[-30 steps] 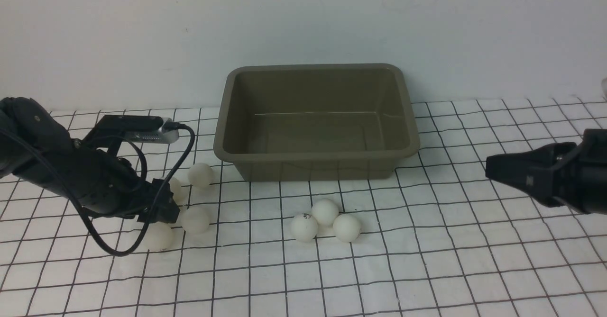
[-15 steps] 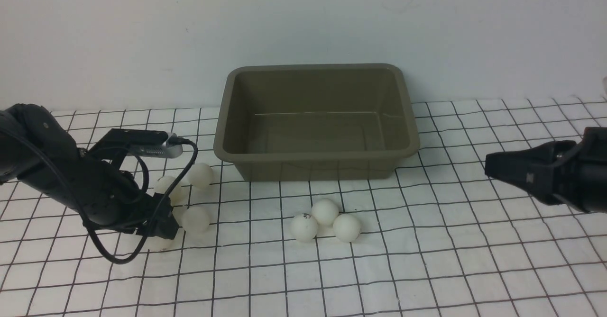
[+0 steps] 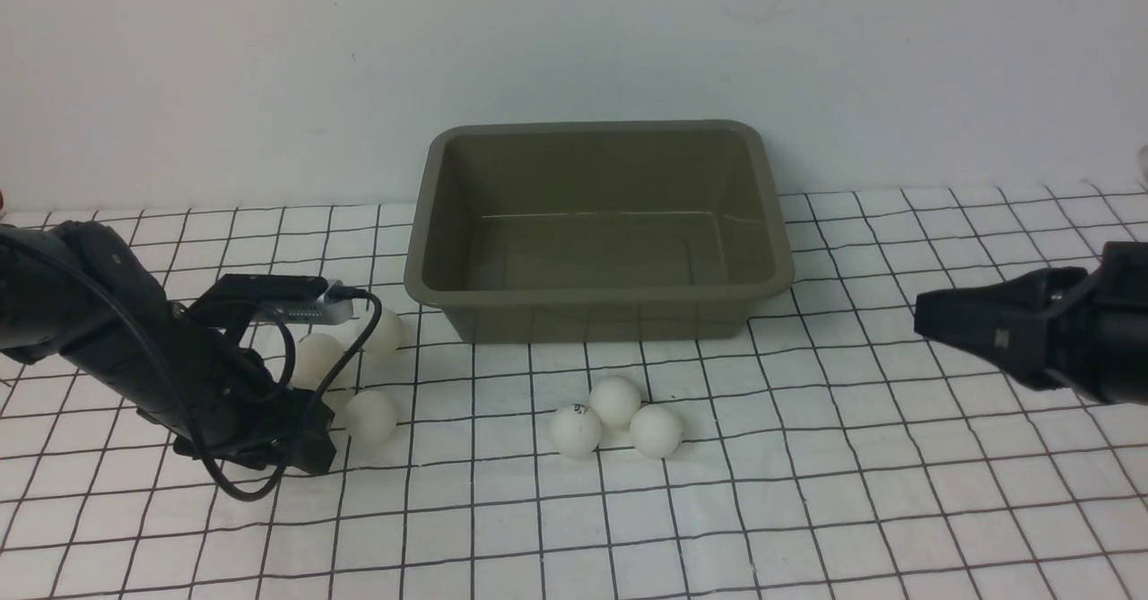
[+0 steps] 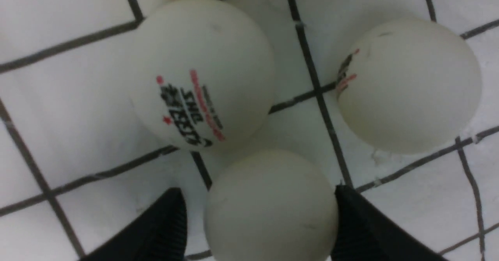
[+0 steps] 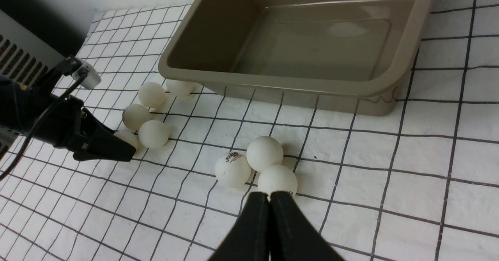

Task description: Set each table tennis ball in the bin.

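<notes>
Balls [image 3: 615,400] lie on the checked cloth [image 3: 807,510] in two bunches, three touching at lower centre of the front view and more at centre left, all outside the bin [image 3: 599,293] in mid-frame. Left gripper [image 4: 258,189] sits low at centre left, jaws parted astride one ball [image 4: 269,210], cloth showing between it and one finger. Right gripper [image 3: 924,322], at the right edge, is clenched, its fingers pressed flat together.
</notes>
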Available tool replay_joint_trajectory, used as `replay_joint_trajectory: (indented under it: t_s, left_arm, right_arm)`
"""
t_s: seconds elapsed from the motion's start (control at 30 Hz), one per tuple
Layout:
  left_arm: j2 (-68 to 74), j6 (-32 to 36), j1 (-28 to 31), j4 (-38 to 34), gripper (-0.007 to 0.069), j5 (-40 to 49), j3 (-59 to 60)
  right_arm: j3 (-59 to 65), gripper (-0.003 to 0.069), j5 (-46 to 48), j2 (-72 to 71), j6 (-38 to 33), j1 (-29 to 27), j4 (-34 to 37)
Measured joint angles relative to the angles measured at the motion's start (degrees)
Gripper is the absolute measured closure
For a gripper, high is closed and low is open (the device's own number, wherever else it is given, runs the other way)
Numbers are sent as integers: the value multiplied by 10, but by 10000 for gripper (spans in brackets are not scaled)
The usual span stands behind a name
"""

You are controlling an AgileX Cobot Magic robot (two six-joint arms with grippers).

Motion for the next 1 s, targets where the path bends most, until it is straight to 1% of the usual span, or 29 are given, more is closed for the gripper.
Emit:
replay_joint_trajectory:
  t_s: [0.07,0.1,0.13,0.3,0.4,0.5,0.67,0.73,0.9,1.0]
  left_arm:
    - [3,0,0,-3,214,-2,-4]
    - [4,0,0,-3,225,-2,-4]
    - [6,0,0,-6,268,-4,-6]
    - [6,0,0,-5,270,3,-9]
    - [0,-10,0,13,270,40,-20]
    - [-19,-40,-1,48,270,87,-36]
    - [-80,-109,-1,129,270,193,-79]
    - [-113,-129,-1,141,270,222,-109]
    - [-139,-134,-21,128,270,224,-179]
    - [-120,-131,-70,111,270,198,-239]
  right_arm:
    - [0,669,2,0,0,0,0]
    - [0,669,2,0,0,0,0]
    - [0,669,3,0,0,0,0]
    - [0,669,3,0,0,0,0]
    - [0,669,3,0,0,0,0]
    - [0,669,3,0,0,0,0]
    - [0,669,3,0,0,0,0]
    - [0,669,3,0,0,0,0]
    - [0,669,3,0,0,0,0]
    - [0,669,8,0,0,0,0]
